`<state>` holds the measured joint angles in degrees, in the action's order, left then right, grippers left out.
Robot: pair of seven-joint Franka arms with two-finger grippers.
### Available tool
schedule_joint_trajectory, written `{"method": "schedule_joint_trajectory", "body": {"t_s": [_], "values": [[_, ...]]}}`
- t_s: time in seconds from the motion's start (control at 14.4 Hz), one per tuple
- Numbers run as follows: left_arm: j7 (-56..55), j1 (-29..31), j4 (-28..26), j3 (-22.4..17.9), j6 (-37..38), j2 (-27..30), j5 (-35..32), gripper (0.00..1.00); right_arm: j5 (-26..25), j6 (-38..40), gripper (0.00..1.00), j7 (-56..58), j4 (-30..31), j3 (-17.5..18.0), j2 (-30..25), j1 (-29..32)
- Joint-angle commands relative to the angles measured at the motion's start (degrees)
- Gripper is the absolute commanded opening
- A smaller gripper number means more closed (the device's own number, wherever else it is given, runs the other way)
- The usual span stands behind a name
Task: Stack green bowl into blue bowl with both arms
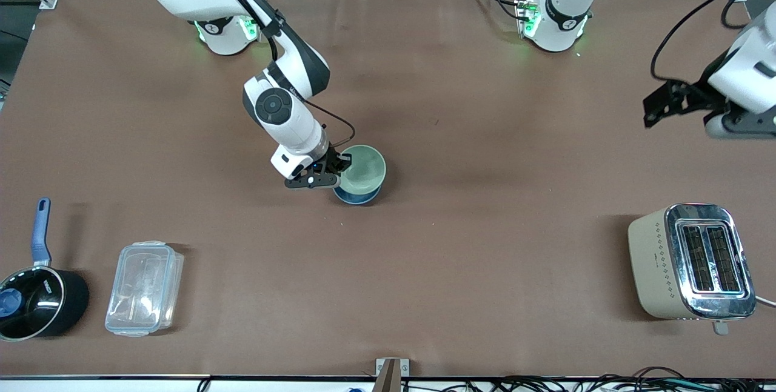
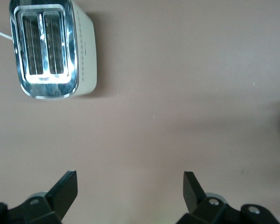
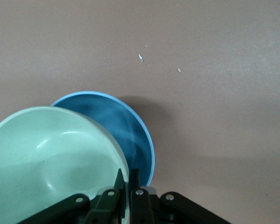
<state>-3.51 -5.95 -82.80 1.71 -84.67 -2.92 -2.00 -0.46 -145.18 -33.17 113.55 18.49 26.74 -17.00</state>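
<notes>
From the front, the right gripper [image 1: 330, 169] is pinched onto the rim of the small pale mint-green bowl [image 1: 362, 169], carried just over the small sky-blue bowl [image 1: 357, 196] at mid-table. The left gripper [image 1: 673, 101] waits up over the left arm's end of the brown table [image 1: 485, 246], above the cream and chrome toaster [image 1: 691, 262]. In the left wrist view, its fingers [image 2: 65, 189] are spread wide and empty, toaster [image 2: 51, 49] below. In the right wrist view, the narrow fingers [image 3: 135, 179] clamp the green bowl's [image 3: 51, 158] wall, blue bowl [image 3: 126, 128] peeking out underneath.
</notes>
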Motion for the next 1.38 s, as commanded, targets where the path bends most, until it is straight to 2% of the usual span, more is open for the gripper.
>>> {"method": "schedule_joint_trajectory", "body": {"t_s": [0.0,0.76,0.9,0.97,1.04,1.11,1.18,1.32], "values": [[1.0,-3.0,-6.3,-3.3,-0.1,5.1,1.1,1.0,-2.3,-1.0,0.0,-1.7,0.2,0.2,0.3,0.7],[1.1,-2.2,-5.9,-2.8,-1.5,4.2,1.0,1.0,-3.3,-1.1,0.01,-1.6,-0.3,0.2,1.0,2.1],[1.1,-2.2,-6.0,-2.8,-1.5,4.0,1.1,1.0,-3.3,-1.1,0.05,-1.6,-0.3,0.2,1.0,2.1],[1.1,-2.2,-6.0,-2.9,-1.5,3.7,1.1,1.0,-3.3,-1.2,0.11,-1.6,-0.3,0.2,1.0,2.1],[1.1,-2.2,-6.0,-2.9,-1.4,3.8,1.2,1.0,-3.3,-1.2,0.47,-1.7,-0.3,0.3,1.0,2.1],[1.0,-2.2,-6.1,-2.8,-1.1,4.1,1.2,1.0,-3.2,-1.2,0.96,-1.7,-0.3,0.2,1.0,2.0],[1.1,-2.2,-6.1,-2.9,-1.0,4.2,1.2,1.0,-3.2,-1.2,1.0,-1.7,-0.3,0.2,1.0,1.9],[1.0,-2.2,-6.1,-2.8,-1.0,4.2,1.2,1.0,-3.1,-0.8,1.0,-1.8,-0.6,0.4,1.0,2.0]]}}
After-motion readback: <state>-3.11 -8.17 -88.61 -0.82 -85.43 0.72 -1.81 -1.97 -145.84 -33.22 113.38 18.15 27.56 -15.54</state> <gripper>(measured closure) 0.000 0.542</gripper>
